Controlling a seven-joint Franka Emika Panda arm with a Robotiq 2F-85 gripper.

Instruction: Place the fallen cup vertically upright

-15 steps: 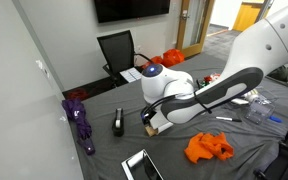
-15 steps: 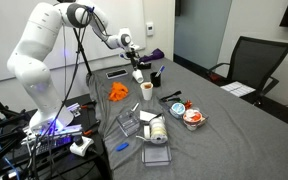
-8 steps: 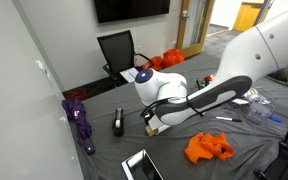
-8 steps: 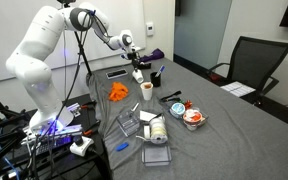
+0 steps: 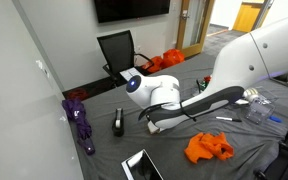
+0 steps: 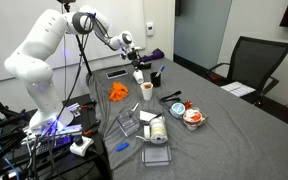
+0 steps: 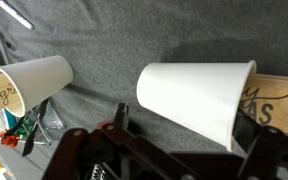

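The fallen cup (image 7: 194,95) lies on its side on the grey table cloth, base to the left and white rim to the right; its wall looks pale cream in the wrist view. My gripper (image 7: 184,125) is open and straddles the cup. One finger (image 7: 122,115) stands clear of the cup, the other finger (image 7: 249,132) is close by the rim. In both exterior views the gripper (image 6: 138,68) (image 5: 152,124) is low over the table and the cup shows below it in the second. A second cup (image 7: 29,85) lies left in the wrist view.
A brown printed box (image 7: 279,100) lies just past the cup's rim. A white upright cup (image 6: 147,90) and a black pen holder (image 6: 156,77) stand close by. An orange cloth (image 5: 209,147), a purple object (image 5: 80,118), a small black object (image 5: 118,122) and plastic containers (image 6: 154,130) lie around.
The arm's wrist has turned a little over the table. The gripper stays open around the lying cup, and the cup has not moved.
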